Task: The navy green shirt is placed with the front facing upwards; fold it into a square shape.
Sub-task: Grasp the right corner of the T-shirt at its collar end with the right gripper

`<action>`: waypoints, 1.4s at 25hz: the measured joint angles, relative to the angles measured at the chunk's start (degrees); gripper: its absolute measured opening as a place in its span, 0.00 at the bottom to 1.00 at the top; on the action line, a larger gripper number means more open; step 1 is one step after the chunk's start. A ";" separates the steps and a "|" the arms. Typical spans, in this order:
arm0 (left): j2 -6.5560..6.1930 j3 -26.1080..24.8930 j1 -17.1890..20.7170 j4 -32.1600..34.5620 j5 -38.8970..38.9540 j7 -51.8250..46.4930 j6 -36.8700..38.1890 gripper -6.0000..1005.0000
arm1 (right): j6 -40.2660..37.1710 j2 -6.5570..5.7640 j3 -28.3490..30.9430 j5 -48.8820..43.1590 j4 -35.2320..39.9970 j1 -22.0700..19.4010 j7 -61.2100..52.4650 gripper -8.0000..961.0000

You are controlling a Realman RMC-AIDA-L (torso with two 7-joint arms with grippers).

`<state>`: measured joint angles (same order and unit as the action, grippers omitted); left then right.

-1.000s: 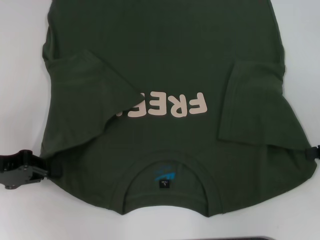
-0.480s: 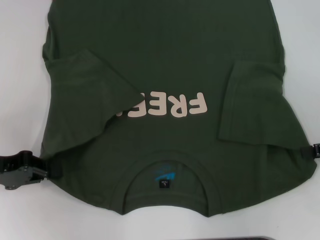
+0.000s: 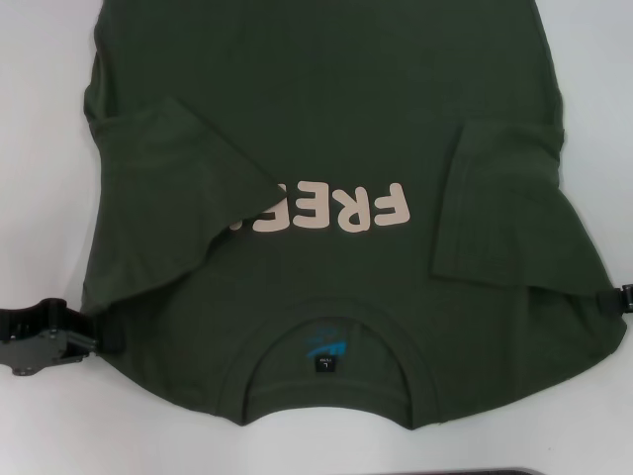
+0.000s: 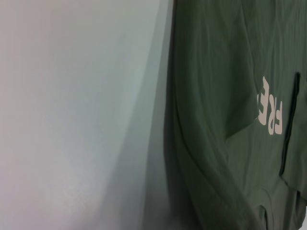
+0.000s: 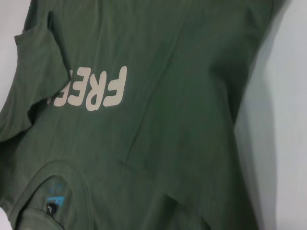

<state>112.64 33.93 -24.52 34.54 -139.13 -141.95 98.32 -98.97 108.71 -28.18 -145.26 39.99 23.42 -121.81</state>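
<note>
Dark olive cotton T-shirt (image 3: 336, 148), sleeves folded in. Left gripper (image 3: 99, 334) and right gripper (image 3: 618, 300) at shoulders; grip cannot be told. Lift evenly.

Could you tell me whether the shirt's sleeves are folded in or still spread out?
Folded in: both sleeves of the navy green shirt lie over its front, one covering part of the print.

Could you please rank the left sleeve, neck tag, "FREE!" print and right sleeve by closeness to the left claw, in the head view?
From the left claw, at the shirt's left shoulder edge:
1. Left sleeve, folded inward, just above the claw.
2. Neck tag, inside the collar, centre.
3. "FREE!" print, mid-chest; close to the tag's rank.
4. Right sleeve, far side.
</note>
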 joint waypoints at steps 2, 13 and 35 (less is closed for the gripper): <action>0.04 0.00 0.02 0.00 0.00 0.02 -0.04 0.02 | -0.15 0.14 -0.13 -0.02 0.00 0.15 0.00 0.84; 0.02 -0.18 0.26 0.00 0.03 0.17 0.05 0.02 | -0.40 0.26 -0.03 -1.66 -0.63 0.80 -0.82 0.84; 0.11 -0.18 0.11 0.01 0.09 0.72 0.10 0.02 | -0.18 0.36 0.37 -1.97 -4.17 2.87 -1.95 0.84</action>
<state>112.75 33.75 -24.41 34.54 -139.04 -141.24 98.42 -99.15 109.07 -27.81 -147.24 35.82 26.29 -123.76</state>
